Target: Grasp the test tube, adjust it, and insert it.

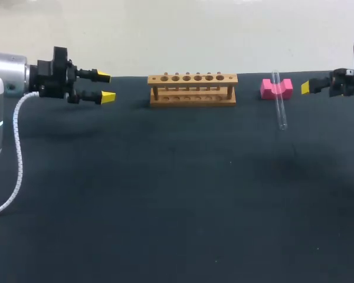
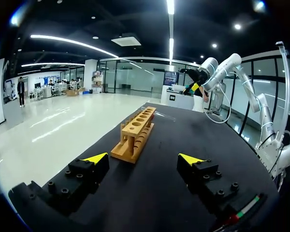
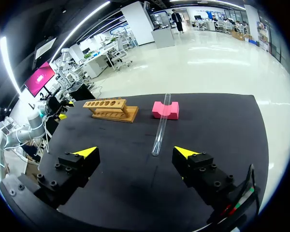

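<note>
Yellow-tipped left pincer (image 1: 105,86), right pincer (image 3: 135,152): level, agape.

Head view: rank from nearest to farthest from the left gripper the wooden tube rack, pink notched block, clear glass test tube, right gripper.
1. Wooden tube rack, centre.
2. Pink notched block and clear glass test tube lying on it, right: too close to call.
3. Right gripper, far right.

silver left arm (image 1: 7,72) with white coiled cable (image 1: 19,154), black fingers (image 1: 106,97) tipped yellow.
</note>
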Tool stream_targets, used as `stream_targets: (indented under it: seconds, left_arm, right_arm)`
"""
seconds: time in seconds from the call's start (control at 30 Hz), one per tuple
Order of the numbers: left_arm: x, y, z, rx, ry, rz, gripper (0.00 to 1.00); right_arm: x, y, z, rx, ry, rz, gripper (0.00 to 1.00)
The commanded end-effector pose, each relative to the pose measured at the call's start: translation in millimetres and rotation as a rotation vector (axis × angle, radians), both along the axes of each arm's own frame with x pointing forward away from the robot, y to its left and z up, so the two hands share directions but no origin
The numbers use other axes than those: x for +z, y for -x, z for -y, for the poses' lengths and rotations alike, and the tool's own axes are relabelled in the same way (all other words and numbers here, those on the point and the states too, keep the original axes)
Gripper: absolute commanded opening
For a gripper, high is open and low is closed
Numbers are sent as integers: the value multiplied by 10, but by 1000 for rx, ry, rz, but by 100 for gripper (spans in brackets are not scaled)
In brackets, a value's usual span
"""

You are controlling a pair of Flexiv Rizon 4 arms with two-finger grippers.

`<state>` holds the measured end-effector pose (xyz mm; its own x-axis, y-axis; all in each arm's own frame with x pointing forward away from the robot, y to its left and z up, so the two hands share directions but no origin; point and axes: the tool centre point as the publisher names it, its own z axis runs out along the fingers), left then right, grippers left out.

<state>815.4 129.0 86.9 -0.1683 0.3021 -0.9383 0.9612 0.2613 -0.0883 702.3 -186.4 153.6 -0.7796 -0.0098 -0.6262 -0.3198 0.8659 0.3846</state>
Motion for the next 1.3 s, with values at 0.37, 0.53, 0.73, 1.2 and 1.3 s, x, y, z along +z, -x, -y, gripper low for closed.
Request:
stream_targets:
  seconds: [0.37,0.53,0.73,1.2,1.3]
  left_arm:
    - [-9,12,2,3,3,5,100]
    - [-9,12,2,3,3,5,100]
    - [-9,12,2,3,3,5,0]
    - [-9,12,2,3,3,5,0]
    - [-9,12,2,3,3,5,0]
  right_arm:
    - [-149,-216,-180,-104,96,113,100]
    - [-234,-344,-291,-104,106,154,100]
    - [-284,-438,-365,-105,82,158,100]
    - [-372,-604,-469,-186,92,253,100]
    - [-402,-644,-457,-203,93,295,100]
